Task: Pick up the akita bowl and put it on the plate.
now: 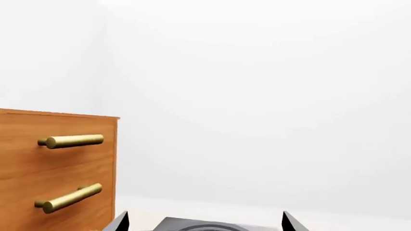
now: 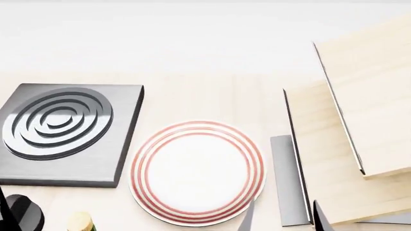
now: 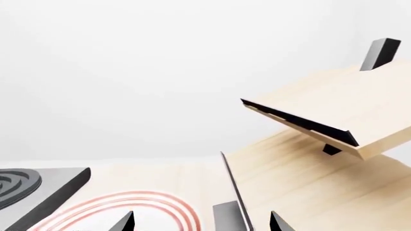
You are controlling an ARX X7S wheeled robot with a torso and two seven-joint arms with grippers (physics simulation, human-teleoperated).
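The akita bowl is out of view in all three views. The plate, white with red rings round its rim, lies flat on the light wood table, just right of the grey burner. Part of the plate's rim shows in the right wrist view. My right gripper is open and empty, one fingertip over the plate's near right edge and the other by the wooden rack. My left gripper is open too, with nothing between its fingertips, and it faces the burner.
A grey square burner with raised rings sits left of the plate. A tilted light-wood rack with dark edges fills the right side. A wooden cabinet with brass handles stands by the left gripper. A cork-topped object pokes in at the near edge.
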